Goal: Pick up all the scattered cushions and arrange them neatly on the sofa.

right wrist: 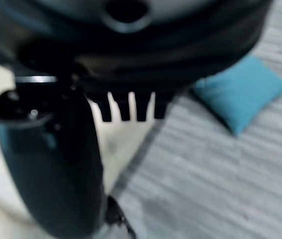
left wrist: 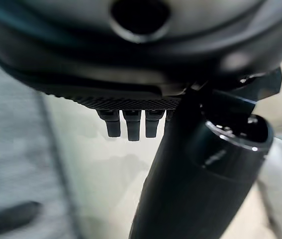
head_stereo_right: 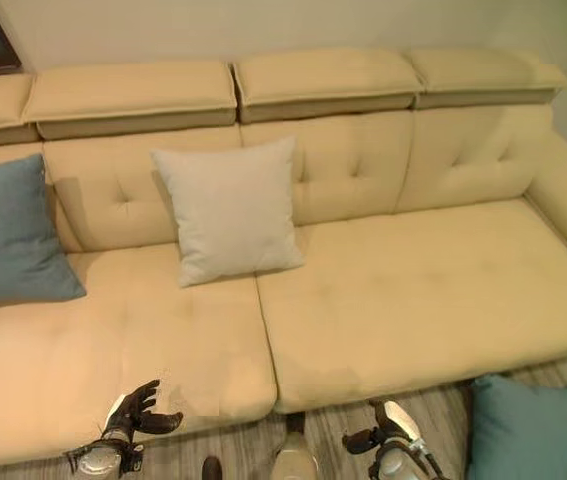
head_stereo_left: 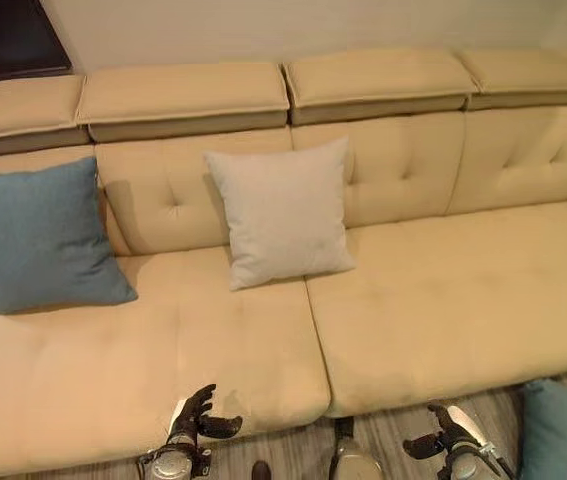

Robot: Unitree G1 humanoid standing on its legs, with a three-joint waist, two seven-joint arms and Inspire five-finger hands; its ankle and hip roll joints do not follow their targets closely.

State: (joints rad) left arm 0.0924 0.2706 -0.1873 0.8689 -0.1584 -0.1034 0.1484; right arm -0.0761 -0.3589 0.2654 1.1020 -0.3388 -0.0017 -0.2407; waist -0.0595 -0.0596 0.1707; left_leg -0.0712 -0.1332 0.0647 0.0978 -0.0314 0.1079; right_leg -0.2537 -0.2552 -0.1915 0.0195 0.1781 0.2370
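Note:
A blue cushion leans on the backrest at the left of the beige sofa. Beside it a cream cushion stands upright near the middle. Another blue cushion lies on the floor at the sofa's right front, and it appears again as the blue cushion past my right hand's fingers. My left hand hovers open at the sofa's front edge, holding nothing. My right hand is open and empty over the floor, just left of the floor cushion.
Grey wood-plank floor runs along the sofa's front. The sofa's right seat is bare. A dark panel sits on the wall at the back left.

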